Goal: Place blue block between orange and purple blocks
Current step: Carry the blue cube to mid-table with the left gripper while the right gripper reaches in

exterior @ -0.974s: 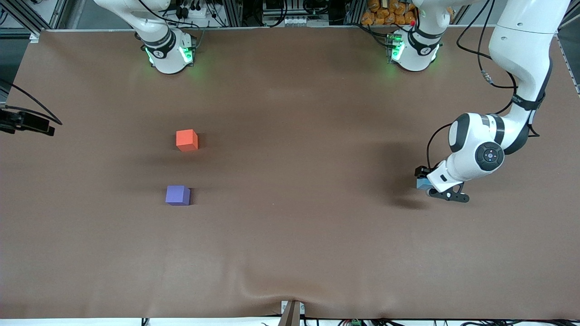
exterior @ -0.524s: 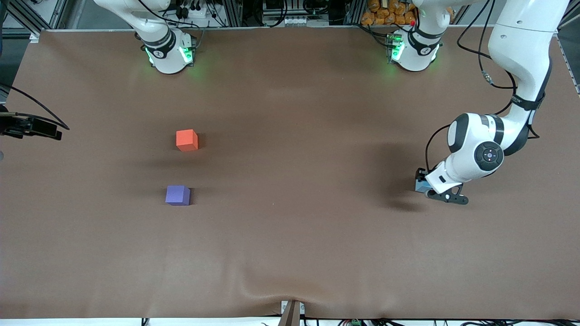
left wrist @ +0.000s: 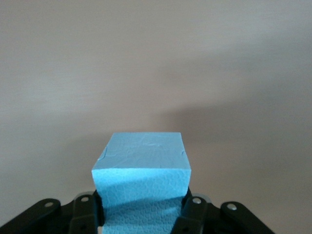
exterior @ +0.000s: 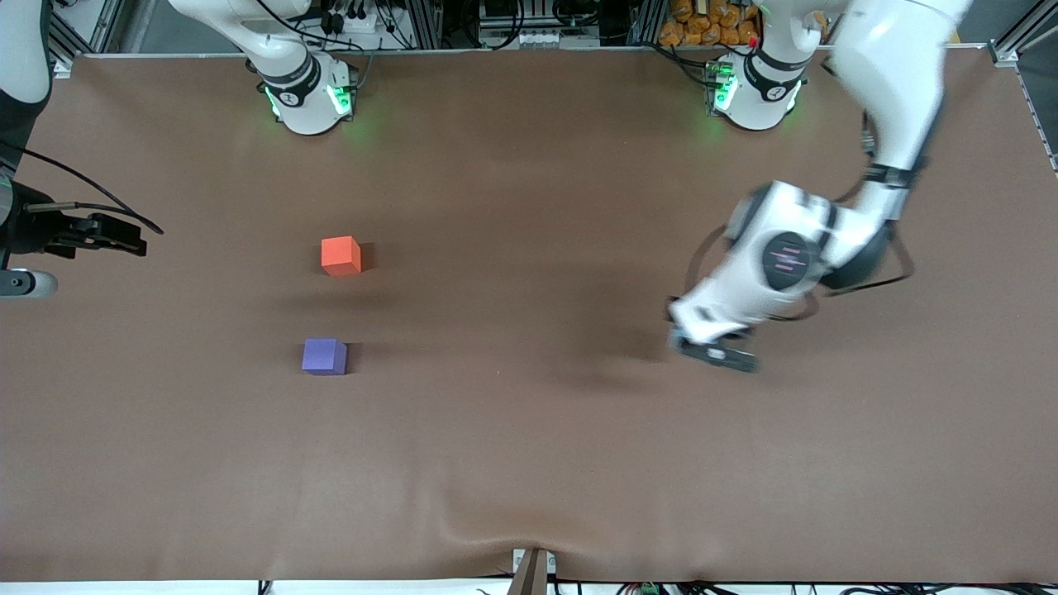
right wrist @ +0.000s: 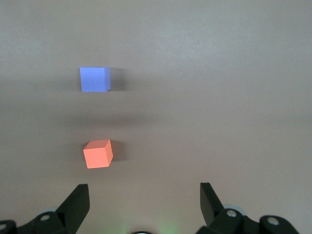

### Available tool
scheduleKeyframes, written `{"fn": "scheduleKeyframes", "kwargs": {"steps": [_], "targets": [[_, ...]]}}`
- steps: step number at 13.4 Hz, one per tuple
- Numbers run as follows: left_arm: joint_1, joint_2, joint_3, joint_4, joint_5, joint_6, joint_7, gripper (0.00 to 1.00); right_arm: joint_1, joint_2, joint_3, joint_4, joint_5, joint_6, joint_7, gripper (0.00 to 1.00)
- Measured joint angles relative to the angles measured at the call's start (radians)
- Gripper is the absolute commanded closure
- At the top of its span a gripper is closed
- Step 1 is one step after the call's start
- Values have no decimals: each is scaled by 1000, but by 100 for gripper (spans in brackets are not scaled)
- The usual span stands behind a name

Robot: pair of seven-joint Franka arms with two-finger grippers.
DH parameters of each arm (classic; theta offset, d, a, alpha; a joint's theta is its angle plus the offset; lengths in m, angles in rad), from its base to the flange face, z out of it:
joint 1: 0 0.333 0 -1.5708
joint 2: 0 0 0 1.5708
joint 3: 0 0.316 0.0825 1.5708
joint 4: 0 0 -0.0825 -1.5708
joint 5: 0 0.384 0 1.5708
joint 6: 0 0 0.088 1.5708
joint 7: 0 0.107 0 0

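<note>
**A:** Where is the blue block [left wrist: 140, 168]?

**B:** Pinched in the left gripper [left wrist: 141, 209]. In the left wrist view a black finger [left wrist: 194, 210] presses each side face, and the cube's top and front faces stand clear of them. Seen from the front, the left gripper [exterior: 702, 340] hangs above bare brown table [exterior: 529, 463] toward the left arm's end, with a soft shadow on the cloth beneath it; the cube itself is hidden under the white hand there.

**A:** And the other two cubes?

**B:** Both rest on the table well apart from that gripper, toward the right arm's end. The orange block [exterior: 340, 255] lies farther from the front camera, the purple block [exterior: 324, 356] nearer to it, with a gap of bare cloth between them (the two do not touch).

**A:** What about the right arm?

**B:** It is moving slowly inward over the table from its own end. The right gripper [exterior: 99, 235] is held up in the air there, and its fingers [right wrist: 78, 202] are spread wide with nothing between them. In the right wrist view, the orange block [right wrist: 98, 153] sits closer to that gripper than the purple block [right wrist: 95, 79], and both lie flat on the cloth.
</note>
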Motion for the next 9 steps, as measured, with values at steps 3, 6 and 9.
{"fn": "scheduleKeyframes", "kwargs": {"steps": [3,6,9], "targets": [[-216,108,2,168,-4,-22,-223,100,7,16,2,-1,66,0,-1,0],[-406,263,41,350,-5,-23,-425,100,65,64,5,-1,85,42,-1,0],[-564,365,123,445,-6,-21,-545,81,140,148,8,-3,95,93,-2,0]]}}
